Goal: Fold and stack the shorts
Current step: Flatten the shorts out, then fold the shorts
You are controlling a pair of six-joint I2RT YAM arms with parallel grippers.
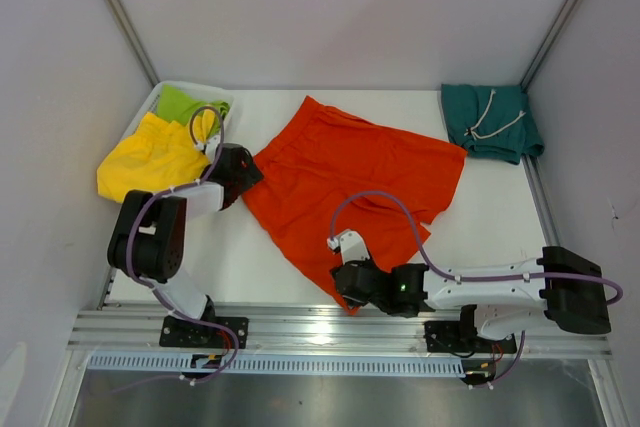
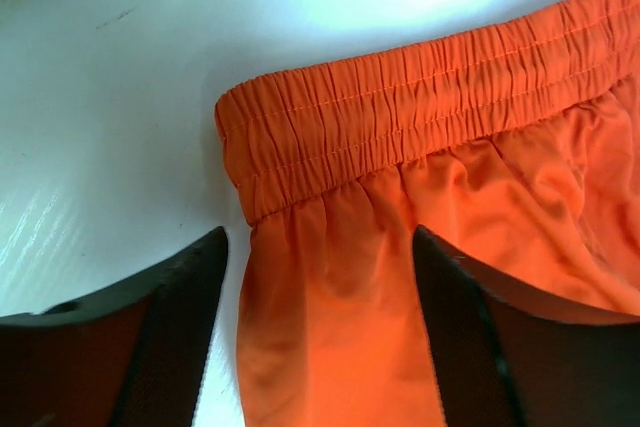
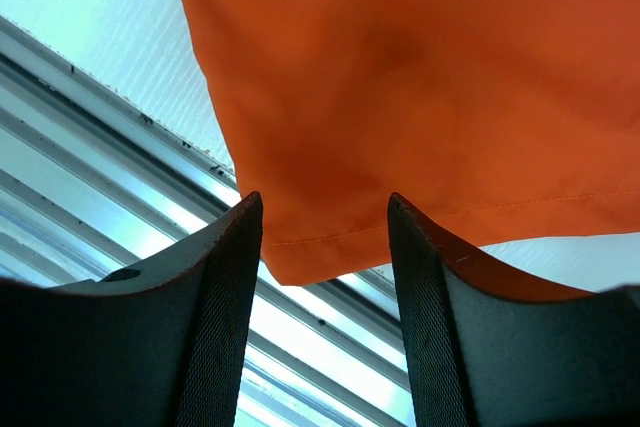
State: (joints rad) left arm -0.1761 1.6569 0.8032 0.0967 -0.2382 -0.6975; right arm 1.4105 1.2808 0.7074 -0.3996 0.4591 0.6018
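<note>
The bright orange shorts (image 1: 345, 182) lie spread flat in the middle of the table. My left gripper (image 1: 247, 172) is open at their left waistband corner; in the left wrist view the elastic waistband (image 2: 420, 107) and cloth (image 2: 330, 307) lie between the open fingers. My right gripper (image 1: 350, 282) is open at the near leg hem, which overhangs the table's front rail; the hem corner (image 3: 320, 247) sits between its fingers. The teal shorts (image 1: 492, 121), folded with white drawstrings, lie at the back right.
A white bin (image 1: 150, 112) at the back left holds the yellow shorts (image 1: 150, 162) and lime-green shorts (image 1: 185, 104). A metal rail (image 1: 330, 322) runs along the table's front edge. Grey walls enclose the back and sides.
</note>
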